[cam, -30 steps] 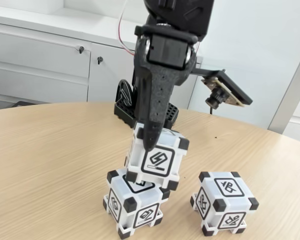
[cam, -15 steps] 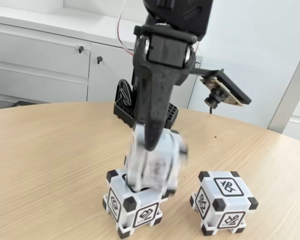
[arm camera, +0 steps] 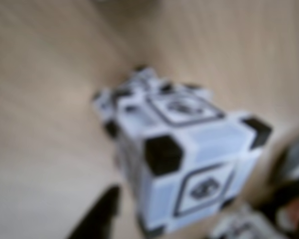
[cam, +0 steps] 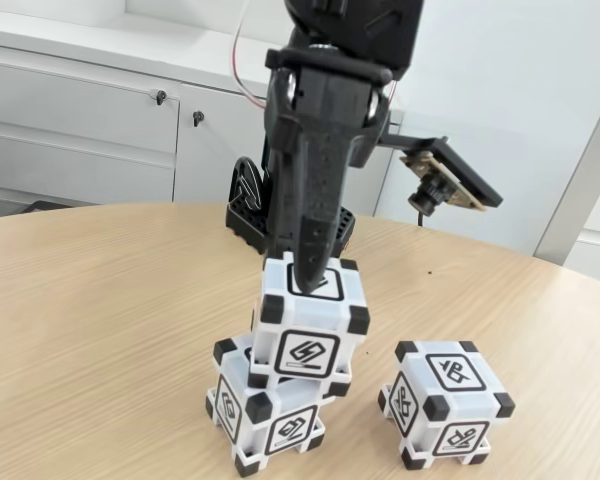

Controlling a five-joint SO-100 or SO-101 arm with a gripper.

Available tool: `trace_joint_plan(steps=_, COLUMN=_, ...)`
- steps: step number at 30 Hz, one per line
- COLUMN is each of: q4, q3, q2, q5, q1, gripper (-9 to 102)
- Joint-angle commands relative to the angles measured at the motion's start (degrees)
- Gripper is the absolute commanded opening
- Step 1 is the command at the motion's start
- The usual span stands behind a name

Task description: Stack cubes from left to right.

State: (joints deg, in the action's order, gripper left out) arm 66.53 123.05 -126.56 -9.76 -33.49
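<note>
Black gripper (cam: 310, 283) touching upper cube (cam: 312, 321), grip indiscernible; second cube (cam: 268, 414) beneath, third cube (cam: 445, 402) right in fixed view; geometric symbols, no legible text.

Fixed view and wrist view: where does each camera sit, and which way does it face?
Fixed view: low at the round wooden table's edge, facing the black arm; gripper on the upper white black-cornered plastic cube.
Wrist view: on the arm, looking down, blurred; a dark finger shows.
Shared: the stacked upper cube.
</note>
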Motion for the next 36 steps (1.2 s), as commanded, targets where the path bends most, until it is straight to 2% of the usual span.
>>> trace_joint_plan(steps=1, q4=0.09, q3=-0.35, q2=-1.14, q5=1.23, q1=0.44, gripper=37)
trace_joint_plan(steps=13, q4=0.18, q3=-0.35, q2=-7.65, q5=3.08, q1=0.62, gripper=38)
trace_joint_plan(steps=26, q4=0.26, q3=-0.35, q2=-13.71, q5=5.89, q1=8.17, gripper=34)
trace_joint_plan(steps=36, q4=0.09, q3=-0.35, q2=-16.08, q5=7.29, q1=23.82, gripper=34)
